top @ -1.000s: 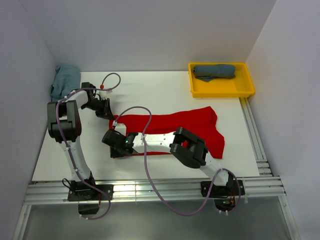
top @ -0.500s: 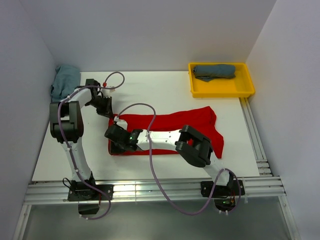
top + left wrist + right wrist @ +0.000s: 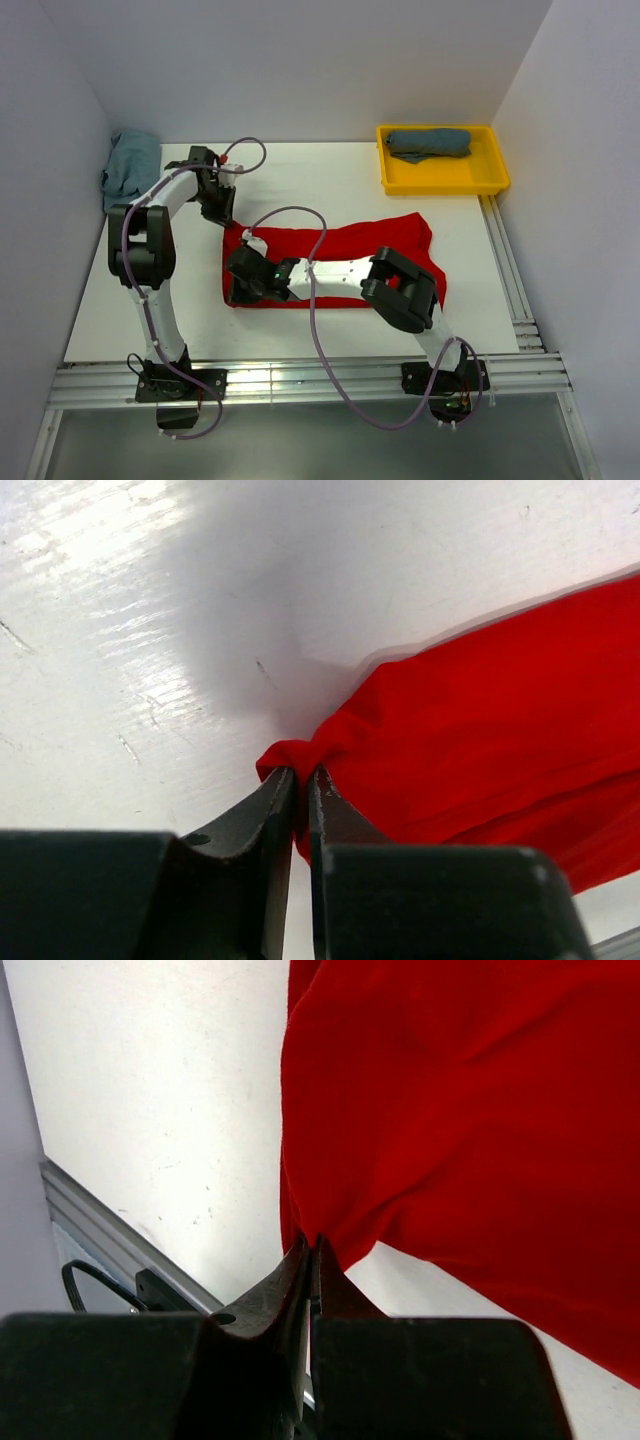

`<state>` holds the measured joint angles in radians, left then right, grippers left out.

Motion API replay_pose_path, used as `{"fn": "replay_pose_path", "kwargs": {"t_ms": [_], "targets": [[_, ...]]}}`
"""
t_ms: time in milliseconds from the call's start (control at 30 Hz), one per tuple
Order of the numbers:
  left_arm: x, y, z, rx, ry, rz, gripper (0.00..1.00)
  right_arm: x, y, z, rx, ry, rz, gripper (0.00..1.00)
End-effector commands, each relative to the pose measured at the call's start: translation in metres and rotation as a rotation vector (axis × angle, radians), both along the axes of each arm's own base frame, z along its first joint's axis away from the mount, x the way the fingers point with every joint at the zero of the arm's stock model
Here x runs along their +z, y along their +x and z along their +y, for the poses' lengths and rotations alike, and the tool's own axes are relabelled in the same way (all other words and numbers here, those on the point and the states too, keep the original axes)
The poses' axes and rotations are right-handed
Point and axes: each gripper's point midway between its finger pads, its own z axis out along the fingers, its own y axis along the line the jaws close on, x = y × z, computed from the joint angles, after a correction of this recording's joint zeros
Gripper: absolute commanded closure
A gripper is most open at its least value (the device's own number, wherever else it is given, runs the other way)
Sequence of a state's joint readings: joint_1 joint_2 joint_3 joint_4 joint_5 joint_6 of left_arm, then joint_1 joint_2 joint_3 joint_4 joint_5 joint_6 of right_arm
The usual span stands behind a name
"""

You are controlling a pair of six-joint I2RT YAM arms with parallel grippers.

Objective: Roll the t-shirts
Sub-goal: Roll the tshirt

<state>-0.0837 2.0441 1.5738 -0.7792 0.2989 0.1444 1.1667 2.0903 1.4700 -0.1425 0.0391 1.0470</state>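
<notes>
The red t-shirt (image 3: 380, 245) lies folded in a long band across the middle of the table. My left gripper (image 3: 224, 215) is shut on its far left corner; the left wrist view shows the red cloth (image 3: 480, 730) bunched between the jaws (image 3: 303, 775). My right gripper (image 3: 238, 292) is shut on the near left corner, and the right wrist view shows the red cloth (image 3: 460, 1110) pinched at the fingertips (image 3: 314, 1245). A dark slate-blue t-shirt (image 3: 429, 142) lies in the yellow tray (image 3: 440, 178). A light teal t-shirt (image 3: 128, 163) lies at the far left.
The yellow tray stands at the back right corner. Metal rails (image 3: 300, 385) run along the near edge and the right side (image 3: 510, 270). Grey walls close the table at left, back and right. Cables loop over both arms.
Both grippers have moved slightly farther from the near edge, drawing the shirt's left end with them. The left arm swung toward the back; the shirt's left edge now stands squarer.
</notes>
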Motion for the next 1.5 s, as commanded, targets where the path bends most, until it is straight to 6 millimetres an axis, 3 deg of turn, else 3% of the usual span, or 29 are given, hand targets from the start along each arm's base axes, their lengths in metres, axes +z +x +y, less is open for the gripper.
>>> {"fn": "replay_pose_path", "kwargs": {"t_ms": [0,633,933,1100,1267,1467], "targets": [[0.031,0.021,-0.001,0.012,0.063,-0.110,0.84,0.045,0.001,0.007,0.000,0.126,-0.022,0.98],[0.013,0.019,-0.050,-0.062,0.153,-0.102,0.81,0.014,0.002,-0.034,-0.135,0.145,0.012,1.00],[0.005,0.020,-0.061,-0.077,0.153,-0.102,0.71,0.001,0.001,-0.048,-0.184,0.150,0.028,1.00],[0.020,0.025,-0.070,-0.089,0.105,-0.144,0.54,-0.004,0.000,-0.049,-0.196,0.160,0.041,1.00],[0.049,0.030,-0.081,-0.115,0.039,-0.210,0.40,-0.009,0.000,-0.050,-0.204,0.159,0.047,1.00],[0.091,0.037,-0.091,-0.138,-0.034,-0.273,0.37,-0.014,-0.001,-0.055,-0.230,0.165,0.059,1.00]]}}
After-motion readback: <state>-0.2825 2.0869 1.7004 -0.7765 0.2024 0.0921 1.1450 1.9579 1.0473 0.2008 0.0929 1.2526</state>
